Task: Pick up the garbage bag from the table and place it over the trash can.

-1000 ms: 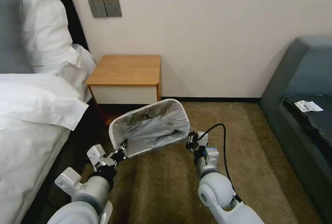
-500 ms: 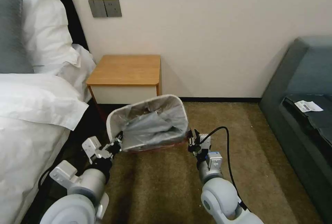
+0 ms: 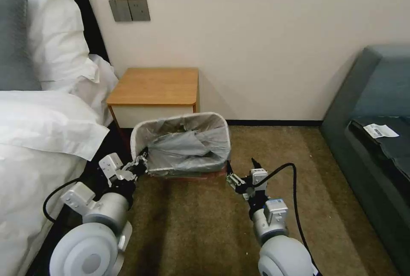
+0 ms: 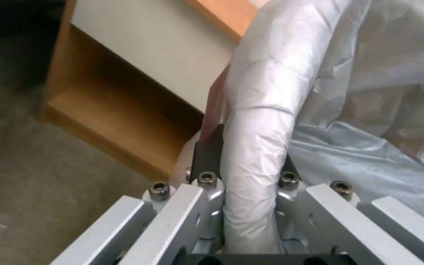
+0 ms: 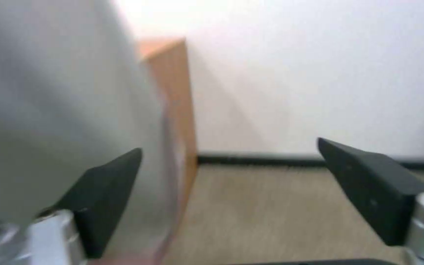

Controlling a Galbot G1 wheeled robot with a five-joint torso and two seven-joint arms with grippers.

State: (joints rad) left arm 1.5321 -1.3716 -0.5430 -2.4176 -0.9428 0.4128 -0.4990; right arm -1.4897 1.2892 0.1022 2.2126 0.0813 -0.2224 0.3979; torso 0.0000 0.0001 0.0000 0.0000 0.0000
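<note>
Trash can: the cream-white trash can is held up off the brown carpet by the left tool, just near of the desk, roughly upright.
Garbage bag: the garbage bag lines the can; its grey plastic is folded over the rim all round and sags crumpled inside. A pink-red band shows along the can's near side, low down.
Desk: the desk stands against the far wall, between the bed on the left and open carpet on the right, its wood top bare. In the left wrist view its white drawer front and open lower shelf lie just beyond the bagged rim.
Left tool: the left tool is at the can's near-left corner, its fingers clamped on the bag-covered rim, one finger on each side of it.
Right tool: the right tool hangs just right of the can's near-right corner, apart from it, fingers spread wide with nothing between them; the bagged side of the can is close beside one finger.
Bed: a bed with white linen is on the left.
Sofa: a dark sofa is on the right.
</note>
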